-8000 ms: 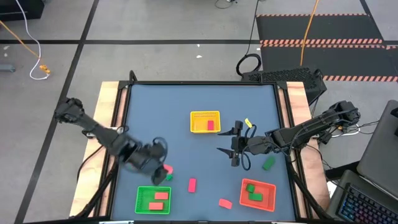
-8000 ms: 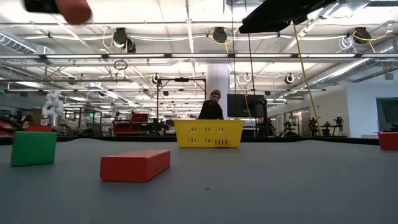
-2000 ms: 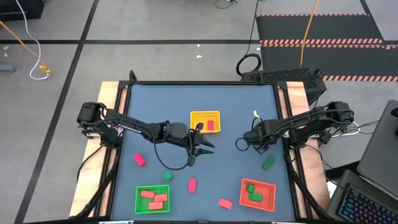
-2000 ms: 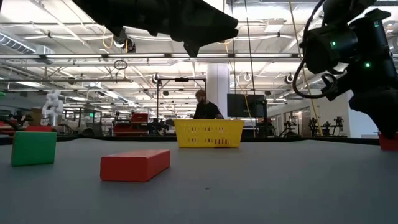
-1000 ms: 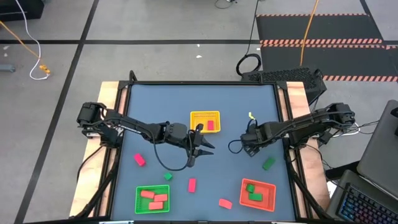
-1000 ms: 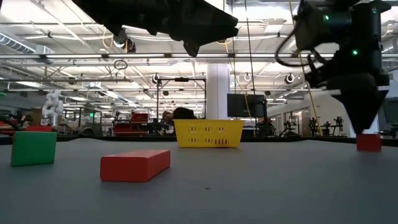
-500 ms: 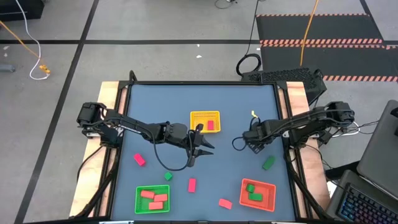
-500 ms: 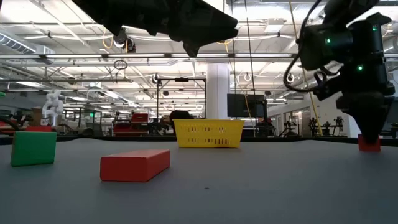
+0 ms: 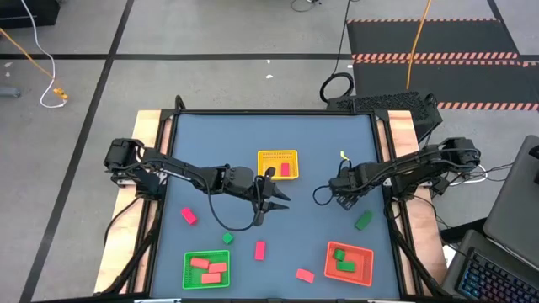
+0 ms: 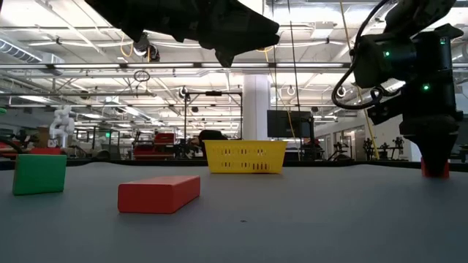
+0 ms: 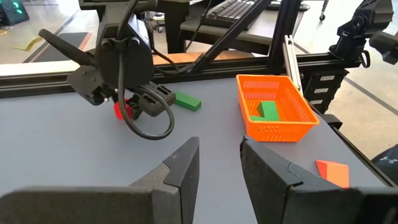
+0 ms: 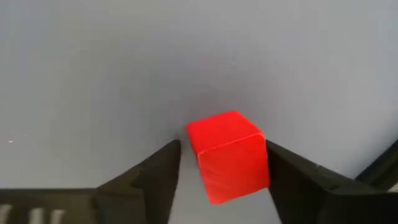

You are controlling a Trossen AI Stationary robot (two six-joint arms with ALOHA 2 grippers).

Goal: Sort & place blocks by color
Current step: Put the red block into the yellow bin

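Your right gripper (image 12: 217,171) is down on the worktop (image 9: 219,139) with its fingers apart, straddling a red cube (image 12: 229,155) that sits nearer one finger. That finger may push or twist the cube. Your left gripper (image 11: 217,165) hovers mid-worktop, fingers slightly apart, empty.

A grey floor (image 9: 219,34) crossed by dark lines surrounds the desk (image 9: 227,135), with a striped black mat (image 9: 438,38) at two o'clock and bright ceiling lights (image 10: 219,44) overhead.
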